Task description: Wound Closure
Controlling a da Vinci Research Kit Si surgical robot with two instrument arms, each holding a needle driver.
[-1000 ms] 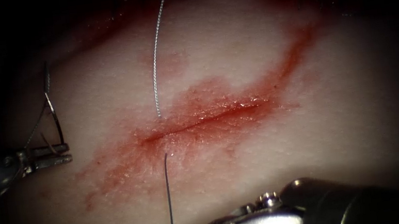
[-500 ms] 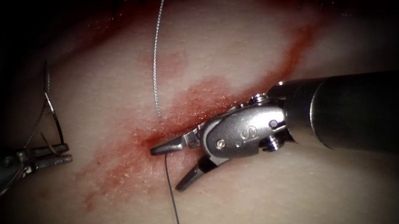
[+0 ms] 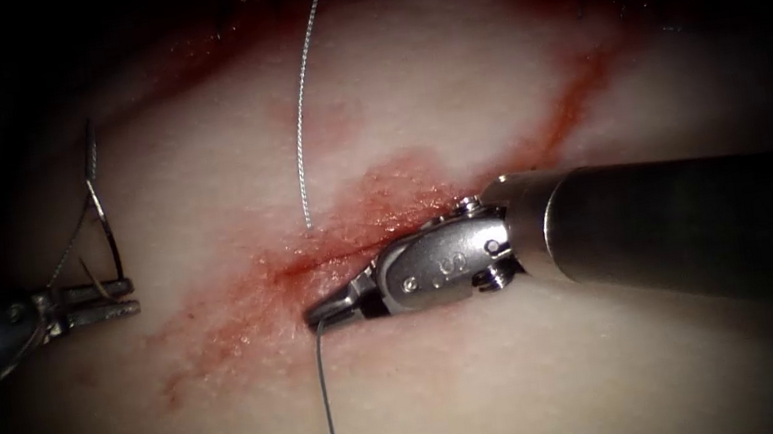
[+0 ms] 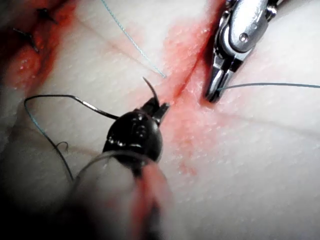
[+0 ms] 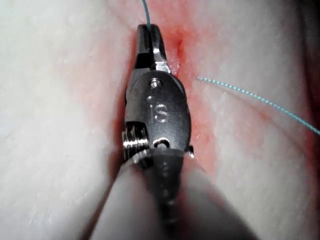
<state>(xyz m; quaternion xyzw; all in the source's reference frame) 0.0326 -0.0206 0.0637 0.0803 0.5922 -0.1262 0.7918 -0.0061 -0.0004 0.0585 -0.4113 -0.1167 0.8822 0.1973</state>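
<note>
Endoscope view: right tool (image 3: 314, 315) has closed its fingers on the thread (image 3: 326, 407) beside the cut (image 3: 312, 258) (they gaped half a second ago). Left tool (image 3: 127, 295) pinches the needle (image 3: 108, 226), clear of the tissue (image 3: 492, 394), well left.

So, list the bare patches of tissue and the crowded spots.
Free: tissue below the right claw; the strip between the left claw and the cut. Crowded: the cut, where the right claw grips thread, and the left claw with the needle.
</note>
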